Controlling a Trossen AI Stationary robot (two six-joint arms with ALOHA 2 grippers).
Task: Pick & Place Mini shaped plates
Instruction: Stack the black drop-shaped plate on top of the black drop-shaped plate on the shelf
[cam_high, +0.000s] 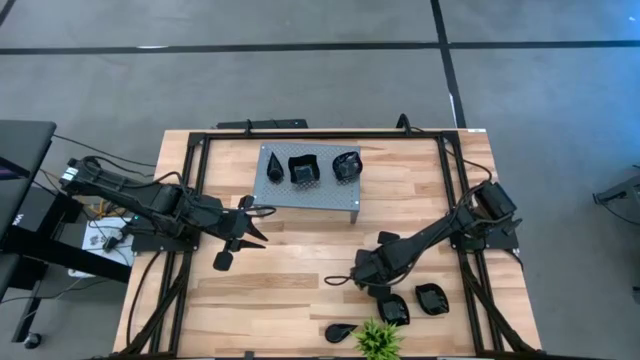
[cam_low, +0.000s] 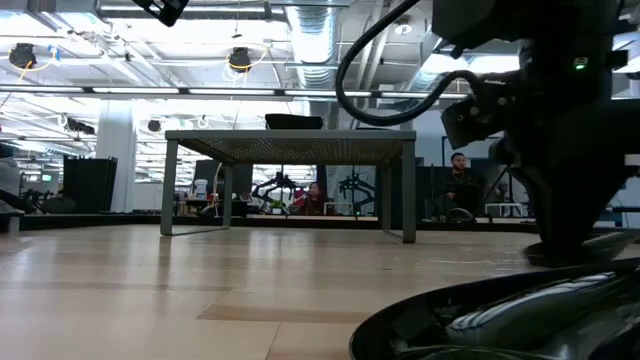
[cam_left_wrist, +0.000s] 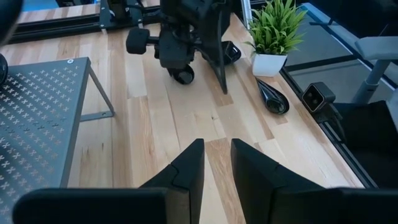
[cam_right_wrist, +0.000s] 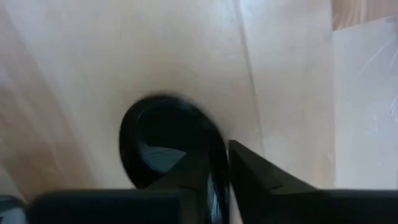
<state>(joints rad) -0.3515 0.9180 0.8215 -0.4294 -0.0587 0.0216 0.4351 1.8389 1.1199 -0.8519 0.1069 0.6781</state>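
Clearly the right claw (cam_right_wrist: 221, 168) is at work: it is low over the wooden worktop (cam_high: 300, 270), near the front right, and it grips the rim of one black mini plate (cam_right_wrist: 163, 146) between its nearly closed fingers, so I judge it is clenched on this plate. In the right wrist view the plate lies close to the wood or just above it; I cannot tell whether it is already lifted.

To do this step well, the claw should rise straight up first, so the glossy rim does not slip out of the thin grip. It should keep the plate level and then travel toward the grey perforated stand (cam_high: 308, 182), where three black plates (cam_high: 302, 170) already sit. The free part of the stand top is small, so the plate should go down beside the others, not on them, and the claw should let go only when the plate rests flat.

More plates (cam_high: 432, 297) wait on the worktop at the front right, near the small green plant (cam_high: 377, 340), and one teardrop plate (cam_left_wrist: 272, 98) lies just beside its white pot.

The left claw (cam_left_wrist: 216, 165) hovers over the worktop near the front left corner of the stand, with its fingers slightly apart and holding nothing.

I can read no brand, label or writing on the plates, the stand or the worktop.
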